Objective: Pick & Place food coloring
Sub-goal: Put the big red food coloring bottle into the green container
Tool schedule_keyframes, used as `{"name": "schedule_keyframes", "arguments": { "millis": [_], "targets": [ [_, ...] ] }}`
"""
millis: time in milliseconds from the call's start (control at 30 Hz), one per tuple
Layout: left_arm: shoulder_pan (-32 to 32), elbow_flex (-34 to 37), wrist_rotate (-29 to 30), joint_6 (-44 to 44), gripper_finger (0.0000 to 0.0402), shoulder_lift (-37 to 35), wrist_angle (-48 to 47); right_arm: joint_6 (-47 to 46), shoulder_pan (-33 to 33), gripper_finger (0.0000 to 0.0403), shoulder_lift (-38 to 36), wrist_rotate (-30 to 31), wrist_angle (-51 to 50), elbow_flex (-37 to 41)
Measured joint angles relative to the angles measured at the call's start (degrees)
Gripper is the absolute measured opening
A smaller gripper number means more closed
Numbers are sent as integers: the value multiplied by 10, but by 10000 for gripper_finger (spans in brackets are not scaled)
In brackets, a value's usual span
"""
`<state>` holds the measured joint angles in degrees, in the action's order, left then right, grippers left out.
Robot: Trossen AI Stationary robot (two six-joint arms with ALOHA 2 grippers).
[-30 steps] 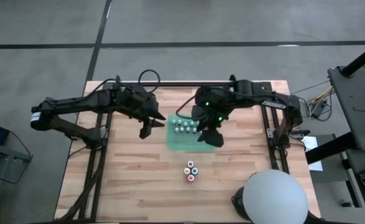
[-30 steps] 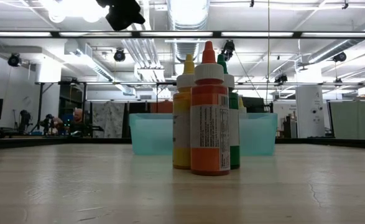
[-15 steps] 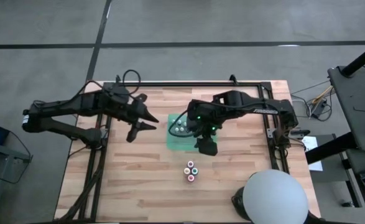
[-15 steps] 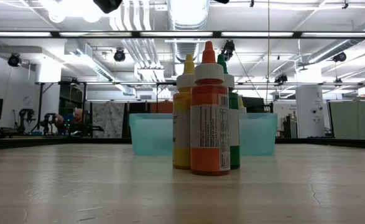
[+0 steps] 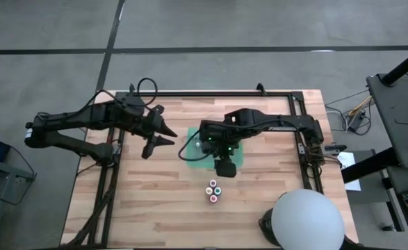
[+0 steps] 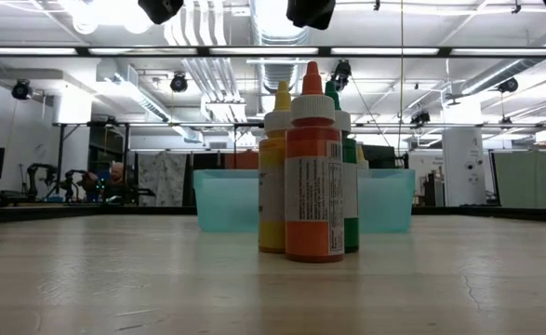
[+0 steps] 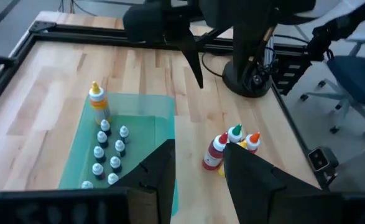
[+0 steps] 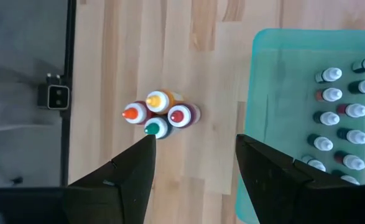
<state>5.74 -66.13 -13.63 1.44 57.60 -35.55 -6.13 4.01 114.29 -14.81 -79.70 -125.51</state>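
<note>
On the green tray (image 8: 275,99) stand tiny bottles (image 8: 341,118).

Green tray on wood table (image 5: 148,201); white dome (image 5: 306,221) at table edge.

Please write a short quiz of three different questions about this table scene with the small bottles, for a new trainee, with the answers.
1. True or false: the four bottles with coloured tips stand inside the green tray.
2. The right gripper has its fingers: A) open, holding nothing; B) shut on a bottle; C) shut on the tray.
3. Fill in: in the tray, the tall yellow-orange dropper bottle stands at one ____ of the rows of tiny bottles.

Key: 1 false, they stand on the wooden table beside it; 2 A; 3 end.
</note>
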Motion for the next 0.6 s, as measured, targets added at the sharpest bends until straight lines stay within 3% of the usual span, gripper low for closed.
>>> {"name": "schedule_keyframes", "arguments": {
  "millis": [267,600],
  "targets": [
    [0,0,-4,31,108,-3,-4,39,9,215,2,5,-7,0],
    [0,0,-3,-51,108,-26,-10,-19,59,215,2,79,4,0]
  ]
}}
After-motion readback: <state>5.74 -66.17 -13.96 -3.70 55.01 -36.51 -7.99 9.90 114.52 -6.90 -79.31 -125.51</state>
